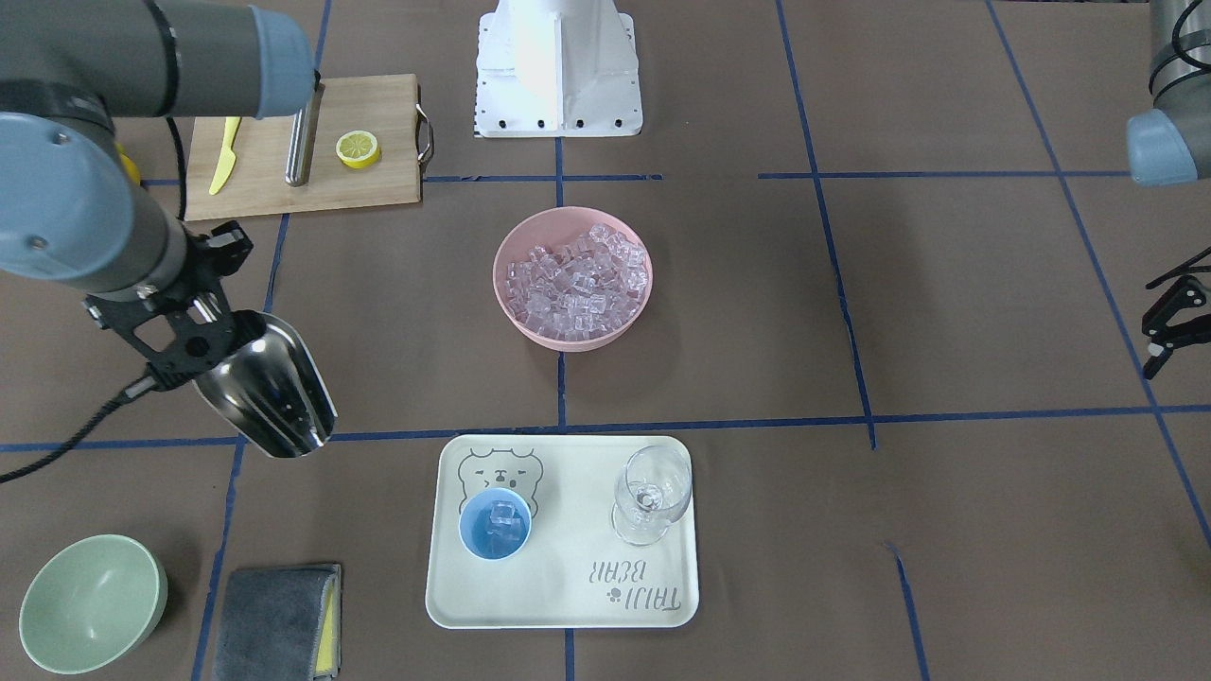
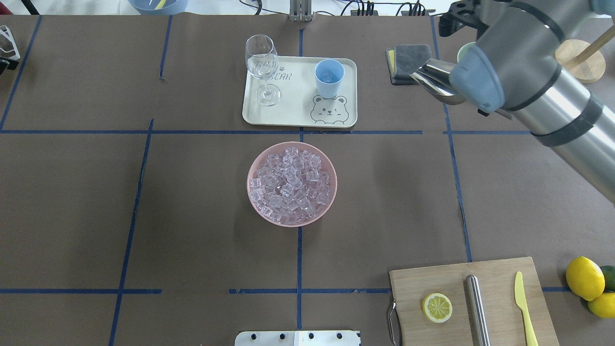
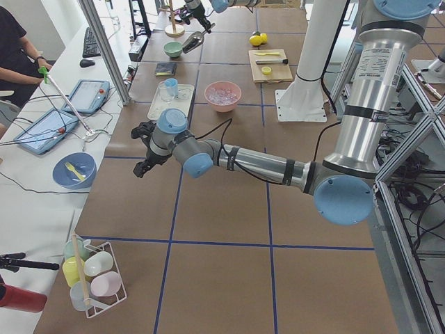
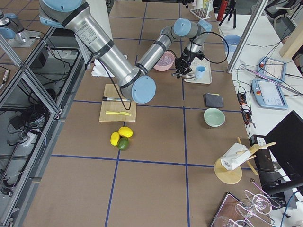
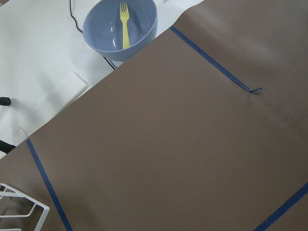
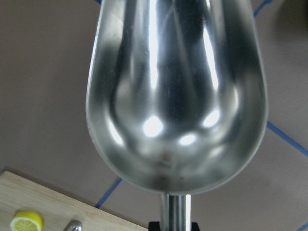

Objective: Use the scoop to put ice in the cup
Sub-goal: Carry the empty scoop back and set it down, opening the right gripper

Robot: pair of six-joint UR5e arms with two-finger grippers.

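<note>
My right gripper is shut on the thin handle of the steel scoop and holds it above the table, off to the side of the tray. The right wrist view shows the scoop's trough empty. The light-blue cup stands on the tray with a few ice cubes inside; it also shows in the overhead view. Many ice cubes fill a pink bowl at the table's middle. My left gripper is open and empty, far from these, at the table's edge.
A clear wine glass stands on the cream tray beside the cup. A pale green bowl and a grey cloth lie near the scoop. A cutting board holds a lemon slice, steel cylinder and yellow knife.
</note>
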